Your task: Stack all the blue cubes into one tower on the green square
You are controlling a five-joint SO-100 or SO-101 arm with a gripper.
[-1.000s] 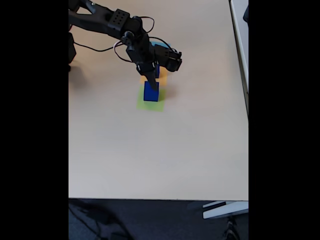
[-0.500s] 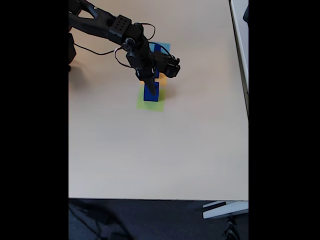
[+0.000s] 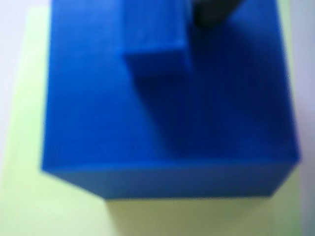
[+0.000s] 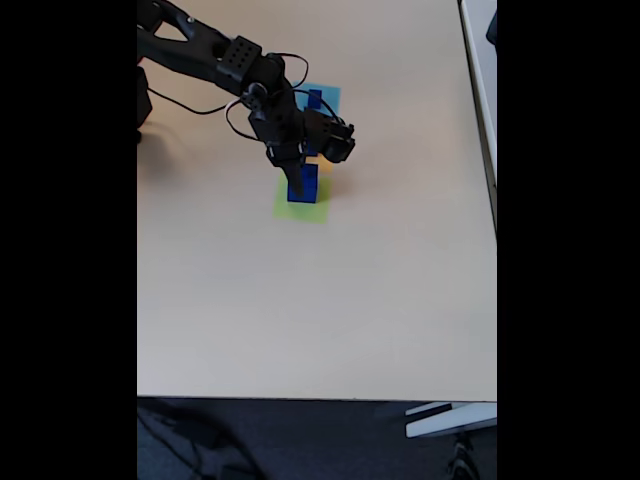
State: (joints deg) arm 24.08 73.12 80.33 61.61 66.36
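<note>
A large blue cube sits on the green square in the wrist view. A smaller blue cube rests on its top, toward the far edge. One dark finger stands against that small cube's right side, and no finger shows on its left side. In the fixed view my gripper hangs just over the large blue cube on the green square and hides the small one. Another blue cube stands apart on a light-blue square.
An orange square lies between the green and light-blue squares, mostly behind my gripper. My arm comes in from the top left with loose cables. The beige table stretches toward the near edge.
My arm has moved slightly down and to the left, uncovering the light-blue square and the cube on it. The cube on the green square has stayed put.
</note>
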